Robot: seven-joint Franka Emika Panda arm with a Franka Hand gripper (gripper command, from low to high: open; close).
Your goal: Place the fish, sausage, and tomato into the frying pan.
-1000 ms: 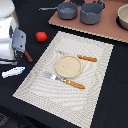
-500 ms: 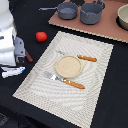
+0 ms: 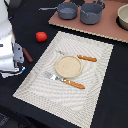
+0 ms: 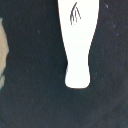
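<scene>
**Arm drops over the fish as the first pick begins**

The robot's hand (image 3: 13, 67) has come down since a second ago and now hangs directly over the fish (image 4: 77, 40). The fish lies flat on the dark counter (image 3: 112, 95) right under the hand, and the wrist view shows its pale body as a narrow strip amid the dark counter. Nothing has been lifted. The sausage (image 3: 26, 54) lies just beside the hand and the tomato (image 3: 41, 36) sits a little beyond it. The frying pan (image 3: 66, 10) waits well apart from the hand at the far end of the counter, and nothing can be made out inside it. By the look of things the fish goes first and all three placements are still to do.

Much is out of sight. In the exterior view the arm's white bulk covers the fingers and most of the fish, and the wrist view shows no fingers at all. So whether the hand is spread or clenched cannot be told, nor whether it touches the fish yet. The wrist view cuts off the wide end of the fish, and the narrow end reads plain white in the glare. A tan strip at that view's edge is probably the woven mat (image 3: 92, 102), which carries a plate (image 3: 68, 66) and cutlery. The grey pot (image 3: 92, 13) next to the pan is blurred.
</scene>
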